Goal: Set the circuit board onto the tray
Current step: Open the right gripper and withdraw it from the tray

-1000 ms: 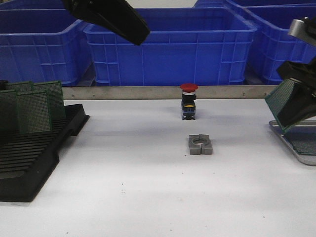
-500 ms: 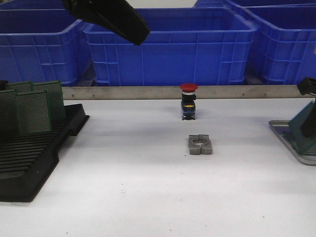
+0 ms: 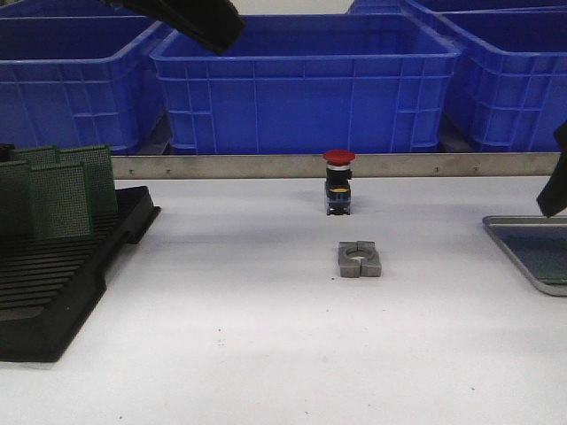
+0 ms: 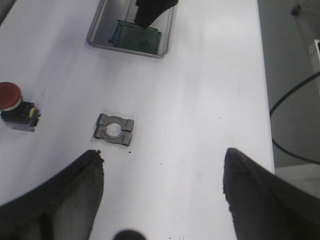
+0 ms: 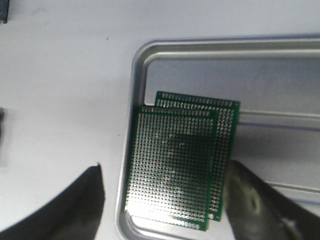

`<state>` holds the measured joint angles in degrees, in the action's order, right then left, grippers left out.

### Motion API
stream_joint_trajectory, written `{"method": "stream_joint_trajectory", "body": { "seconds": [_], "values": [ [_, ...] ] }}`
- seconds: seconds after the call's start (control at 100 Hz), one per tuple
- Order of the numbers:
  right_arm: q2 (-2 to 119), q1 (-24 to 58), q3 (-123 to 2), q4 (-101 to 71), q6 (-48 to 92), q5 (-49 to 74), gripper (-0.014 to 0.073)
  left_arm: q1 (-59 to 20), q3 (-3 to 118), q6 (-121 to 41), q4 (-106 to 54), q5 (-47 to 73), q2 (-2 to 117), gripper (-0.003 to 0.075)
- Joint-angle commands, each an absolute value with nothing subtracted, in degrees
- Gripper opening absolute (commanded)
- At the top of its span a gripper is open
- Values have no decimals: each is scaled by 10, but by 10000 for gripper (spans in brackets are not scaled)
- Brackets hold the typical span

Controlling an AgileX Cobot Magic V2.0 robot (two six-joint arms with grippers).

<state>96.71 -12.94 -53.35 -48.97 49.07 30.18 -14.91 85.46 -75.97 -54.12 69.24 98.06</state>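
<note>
The silver-grey tray (image 5: 137, 75) holds two green circuit boards lying flat and overlapping, one (image 5: 172, 165) partly on top of the other (image 5: 227, 130). My right gripper (image 5: 164, 170) is open and empty just above them, a finger on either side. In the front view the tray (image 3: 509, 248) is at the right edge, with the right gripper (image 3: 554, 181) above it, mostly out of frame. The left wrist view shows the tray (image 4: 95, 37) and boards (image 4: 137, 41) far off. My left gripper (image 4: 161, 155) is open and empty, high over the table (image 3: 190, 22).
A black slotted rack (image 3: 53, 283) at the left holds several upright green boards (image 3: 58, 190). A red push button (image 3: 338, 181) and a grey clamp block (image 3: 360, 259) sit mid-table. Blue crates (image 3: 306, 80) stand behind a metal rail (image 3: 266, 166).
My right gripper carried a green board down to the tray at the right edge and let it go; the board now lies flat. My left arm rose slightly.
</note>
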Motion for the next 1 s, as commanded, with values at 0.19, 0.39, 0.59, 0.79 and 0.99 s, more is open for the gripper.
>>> {"method": "stream_joint_trajectory", "body": {
  "seconds": [0.19, 0.39, 0.59, 0.79, 0.99],
  "values": [
    [862, -134, -550, -478, 505, 332, -58, -81, 873, -642, -575, 719, 930, -4],
    [798, -133, -542, -479, 506, 324, -60, -42, 858, -611, -559, 718, 908, -20],
    [705, -95, -485, -479, 505, 245, -60, -24, 783, -585, -539, 567, 839, -20],
    [609, -24, -420, -481, 505, 161, -60, -24, 664, -566, -511, 387, 718, -20],
    [520, 56, -341, -480, 516, 57, -60, -24, 517, -566, -517, 217, 590, -20]
  ]
}}
